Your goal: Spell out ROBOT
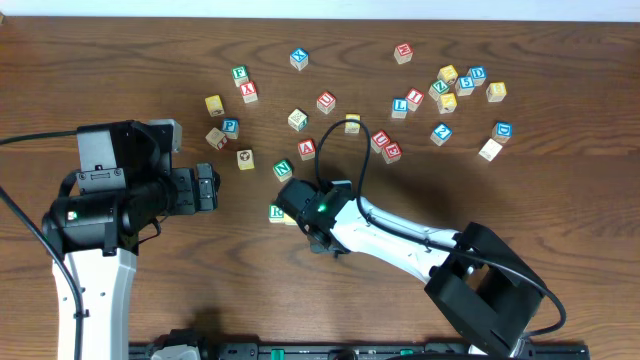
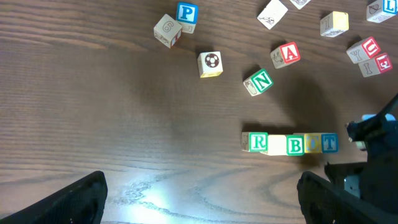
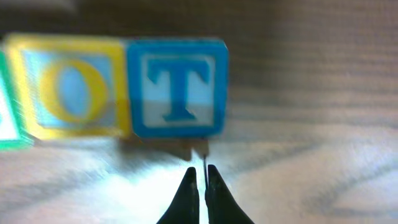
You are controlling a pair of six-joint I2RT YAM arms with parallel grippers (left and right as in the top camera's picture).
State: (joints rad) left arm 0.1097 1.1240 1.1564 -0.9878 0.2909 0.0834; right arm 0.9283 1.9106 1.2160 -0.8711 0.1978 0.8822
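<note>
A row of letter blocks lies on the wooden table in the left wrist view: green R (image 2: 257, 142), a pale block (image 2: 277, 144) whose face I cannot read, green B (image 2: 295, 145), yellow O (image 2: 313, 144) and blue T (image 2: 329, 143). In the overhead view only the R (image 1: 277, 212) and part of the pale block show; my right arm hides the others. My right gripper (image 3: 199, 171) is shut and empty, its tips just in front of the T (image 3: 177, 87), next to the O (image 3: 71, 87). My left gripper (image 2: 202, 199) is open and empty, left of the row (image 1: 205, 188).
Loose blocks lie behind the row: a green N (image 1: 283, 169), a red A (image 1: 307, 149), a ball-picture block (image 1: 245, 159) and a blue P (image 1: 230, 126). Several more blocks are scattered at the back right (image 1: 447, 85).
</note>
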